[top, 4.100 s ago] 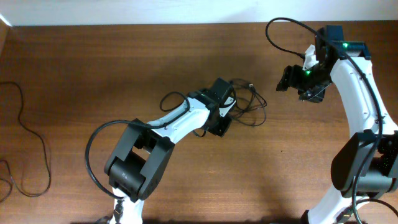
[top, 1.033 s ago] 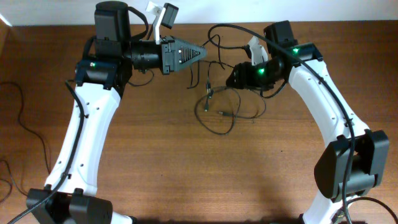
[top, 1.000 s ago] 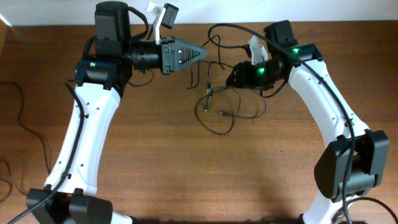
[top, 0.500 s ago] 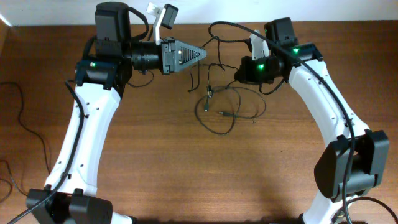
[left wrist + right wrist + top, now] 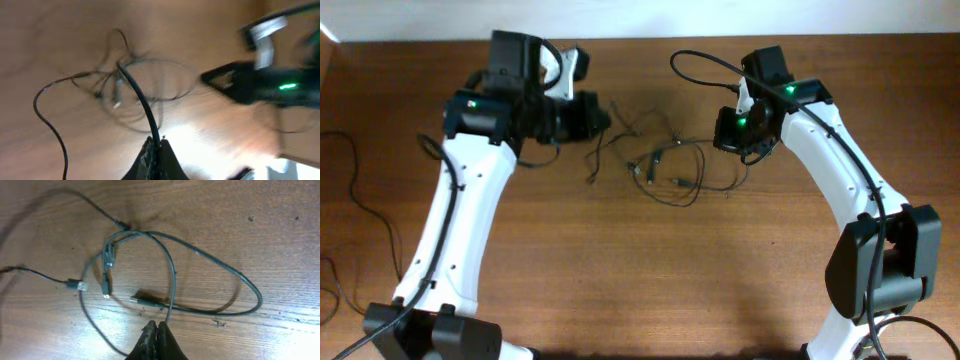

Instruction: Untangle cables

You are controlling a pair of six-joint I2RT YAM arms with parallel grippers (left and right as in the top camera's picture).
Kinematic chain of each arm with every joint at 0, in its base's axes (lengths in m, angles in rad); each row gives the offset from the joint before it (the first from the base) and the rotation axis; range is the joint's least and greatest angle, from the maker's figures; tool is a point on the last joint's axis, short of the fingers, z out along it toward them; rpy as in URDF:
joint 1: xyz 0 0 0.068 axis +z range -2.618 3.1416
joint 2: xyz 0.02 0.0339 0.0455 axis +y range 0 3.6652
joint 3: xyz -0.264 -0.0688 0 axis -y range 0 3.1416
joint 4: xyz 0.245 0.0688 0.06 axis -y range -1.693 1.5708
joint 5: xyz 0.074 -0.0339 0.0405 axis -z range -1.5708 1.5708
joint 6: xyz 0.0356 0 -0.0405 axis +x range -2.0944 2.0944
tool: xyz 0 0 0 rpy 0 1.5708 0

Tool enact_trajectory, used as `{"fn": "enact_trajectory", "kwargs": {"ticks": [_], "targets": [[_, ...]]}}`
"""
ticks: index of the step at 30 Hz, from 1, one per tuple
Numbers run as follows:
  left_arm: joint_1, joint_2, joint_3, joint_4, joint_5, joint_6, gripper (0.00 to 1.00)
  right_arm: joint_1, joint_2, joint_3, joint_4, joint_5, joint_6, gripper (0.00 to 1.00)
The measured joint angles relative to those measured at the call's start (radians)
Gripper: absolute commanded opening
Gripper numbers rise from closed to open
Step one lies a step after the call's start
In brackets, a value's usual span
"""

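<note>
1. Thin black cables (image 5: 660, 157) with small plug ends: loose tangle lying on the brown wooden table (image 5: 620, 270), between both arms.
2. Left gripper (image 5: 154, 148): fingers closed, pinching one strand.
3. Right gripper (image 5: 156, 326): fingers closed, holding nothing.

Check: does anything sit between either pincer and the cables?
Nothing visible does. The left pincer, not the right pincer, pinches a strand of the cables, which trail over the table between them.

Cables (image 5: 656, 160) on table (image 5: 650, 275), between left end effector (image 5: 601, 121) and right end effector (image 5: 727, 136).
</note>
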Motion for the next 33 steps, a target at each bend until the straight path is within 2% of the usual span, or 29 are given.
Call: {"fn": "enact_trajectory", "kwargs": {"ticks": [5,11,16,19,21,25,30,33], "targets": [[-0.066,0.014,-0.072,-0.079,-0.091,0.0,0.0,0.0,0.0,0.0,0.042,-0.082,0.013,0.06],[-0.081,0.045,-0.105,-0.092,-0.084,0.019,0.0,0.011,0.0,0.0,0.07,-0.176,0.022,0.18],[-0.078,0.045,-0.103,-0.001,0.215,0.182,0.0,0.055,0.0,0.0,0.102,-0.207,0.036,0.26],[-0.075,0.045,-0.085,0.02,0.391,0.253,0.0,0.059,0.0,0.0,0.119,-0.213,0.045,0.36],[-0.073,0.045,-0.055,0.043,0.5,0.283,0.0,0.059,0.0,0.0,0.134,-0.216,0.052,0.38],[-0.071,0.045,-0.024,0.098,0.657,0.31,0.0,0.054,0.0,0.0,0.174,-0.235,0.085,0.43],[-0.071,0.045,-0.023,0.147,0.758,0.32,0.0,0.035,0.0,0.0,0.216,-0.288,0.101,0.45],[-0.071,0.045,-0.023,0.229,0.84,0.324,0.0,0.029,0.0,0.0,0.215,-0.303,0.107,0.45]]}}
